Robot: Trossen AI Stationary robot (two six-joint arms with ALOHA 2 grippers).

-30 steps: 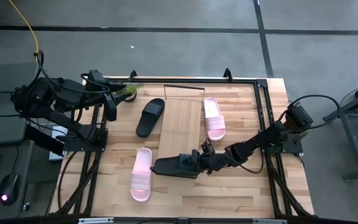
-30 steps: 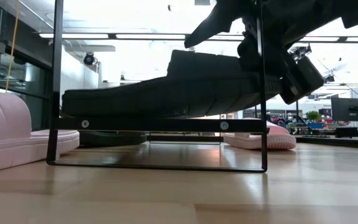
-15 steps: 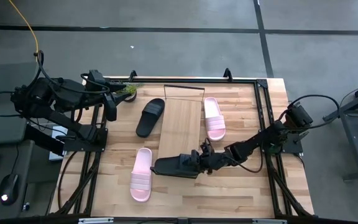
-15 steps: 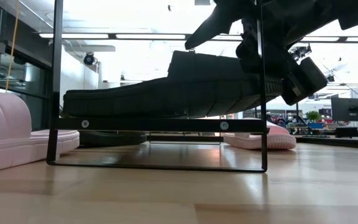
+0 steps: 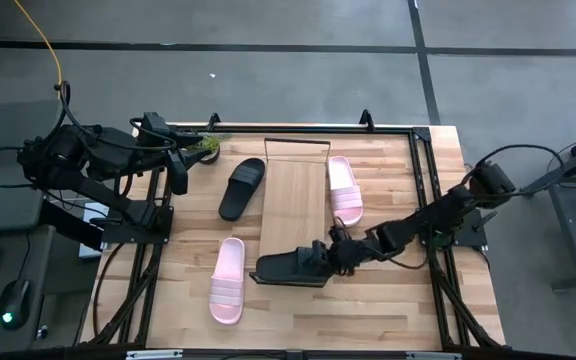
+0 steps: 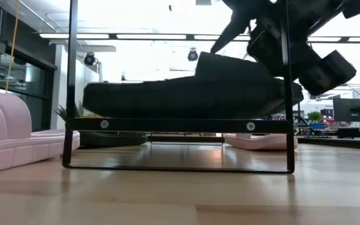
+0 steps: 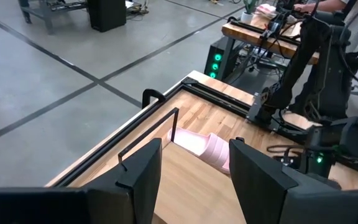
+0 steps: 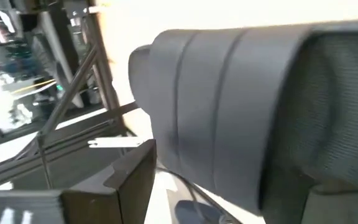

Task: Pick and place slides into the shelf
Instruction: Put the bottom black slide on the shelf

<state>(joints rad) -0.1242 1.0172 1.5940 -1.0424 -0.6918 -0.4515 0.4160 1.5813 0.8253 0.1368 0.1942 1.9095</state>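
Four slides in sight, one matte black slide (image 5: 286, 268) clamped in the right pincer (image 5: 320, 257) at the near end of the shelf (image 5: 293, 205).

Nearest, seen level across the tabletop (image 5: 398, 300): thin black wire frame of the shelf, black ribbed sole resting along its front bar, strap end at the dark pincer body, grip point itself hard to make out. From the right wrist, a broad curved black strap filling the centre and right of the view, a fingertip showing at lower left. Beside the shelf to the left, a pale pink slide (image 5: 227, 281), wide ribbed strap, flat on light-wood planks. Farther back, second black slide (image 5: 241, 187) left of the long board, second pink slide (image 5: 344, 189) touching its right edge. Farthest, left pincer (image 5: 180, 170) parked at the tabletop's rear left corner, jaws apart around nothing.
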